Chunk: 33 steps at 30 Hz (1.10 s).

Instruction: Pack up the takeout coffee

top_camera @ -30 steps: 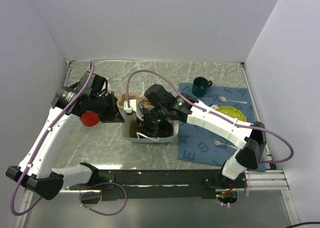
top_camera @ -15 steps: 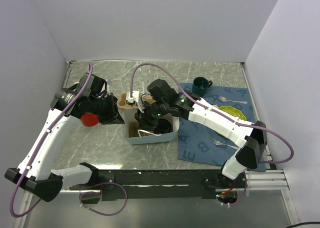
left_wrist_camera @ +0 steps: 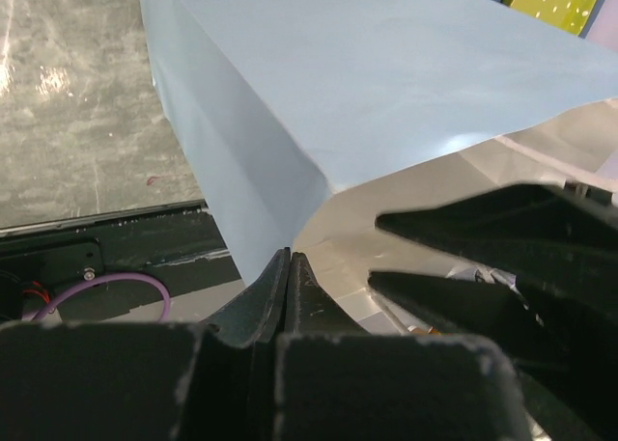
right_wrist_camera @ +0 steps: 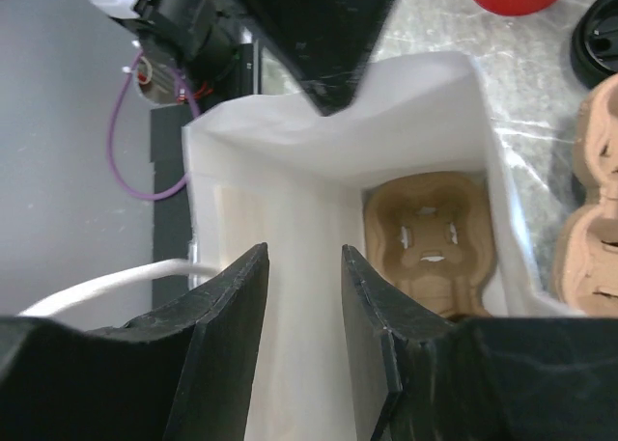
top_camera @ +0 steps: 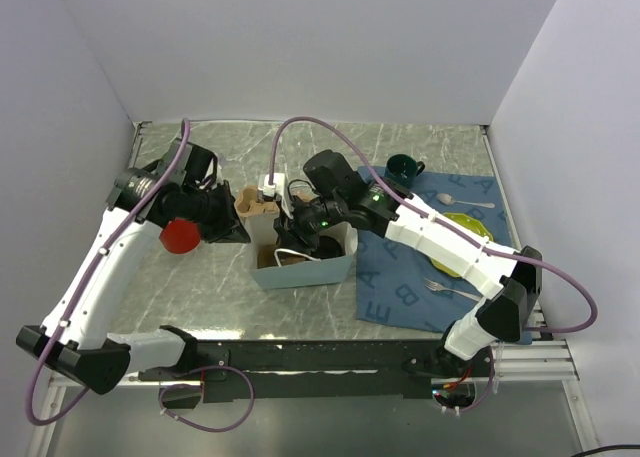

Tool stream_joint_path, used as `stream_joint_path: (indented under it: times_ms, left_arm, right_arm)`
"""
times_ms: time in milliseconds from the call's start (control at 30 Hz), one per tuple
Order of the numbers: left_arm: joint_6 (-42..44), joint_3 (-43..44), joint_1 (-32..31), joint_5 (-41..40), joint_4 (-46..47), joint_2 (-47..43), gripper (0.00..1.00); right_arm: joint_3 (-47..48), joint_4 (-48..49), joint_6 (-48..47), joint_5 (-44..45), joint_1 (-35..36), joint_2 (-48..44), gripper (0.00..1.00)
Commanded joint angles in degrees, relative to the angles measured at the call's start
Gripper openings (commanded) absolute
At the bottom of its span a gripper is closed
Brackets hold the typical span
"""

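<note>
A white paper bag [top_camera: 320,269] stands open at mid-table. My left gripper [top_camera: 240,233] is shut on the bag's left rim, and its closed fingertips [left_wrist_camera: 288,260] pinch the paper wall [left_wrist_camera: 386,84]. My right gripper [top_camera: 298,235] hangs open and empty over the bag's mouth [right_wrist_camera: 304,258]. A brown pulp cup carrier [right_wrist_camera: 430,238] lies on the bag's floor, and its visible socket is empty. A round black lid [right_wrist_camera: 601,38] shows at the frame edge, outside the bag. I cannot tell whether the tan cup is under it. The cup itself is hidden in all views.
A second pulp carrier [top_camera: 252,201] sits just behind the bag's left corner. A red cup [top_camera: 180,236] is by my left wrist. A dark green mug [top_camera: 403,170], a yellow-green plate [top_camera: 462,225], a spoon [top_camera: 452,199] and a fork [top_camera: 445,289] lie on the blue mat [top_camera: 395,297] to the right.
My right gripper has drawn up and back out of the bag, towards the far side. My left gripper keeps its hold on the rim, and the bag has shifted slightly.
</note>
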Motion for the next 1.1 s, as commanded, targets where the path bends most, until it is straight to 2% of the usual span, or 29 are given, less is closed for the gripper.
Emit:
stream_joint_path:
  times_ms: [0,67,333,533,733,967,1067]
  left_arm:
    - [1.1,3.7,0.9,-0.6,-1.7,2.0,0.01]
    - [1.1,4.8,1.0,-0.7,-1.7,2.7,0.02]
    - [2.5,5.9,1.7,-1.5,-1.6,3.8,0.22]
    - [3.3,6.5,2.0,-2.2,-1.5,4.7,0.24]
    - [4.5,6.9,2.3,-3.7,-1.0,5.3,0.27]
    - [4.0,9.2,2.5,-6.0,0.1,5.0,0.31]
    - [3.6,10.1,2.6,-7.4,1.0,4.3,0.36]
  right_arm:
    - [4.3,-2.8,-1.0,-3.6,-0.7,0.7,0.43]
    - [4.6,-3.5,-0.9,-3.5,-0.8,0.9,0.43]
    - [5.4,-3.6,0.0,1.7,-1.5,1.0,0.4]
    - [6.2,-2.5,-1.6,4.9,-1.6,0.7,0.37]
    - [10.8,-2.6,-1.8,8.0,-1.7,1.0,0.36]
    - [11.8,1.5,-0.6,13.6,-1.8,-0.7,0.36]
    - [12.5,2.9,0.0,14.6,-1.8,-2.0,0.36]
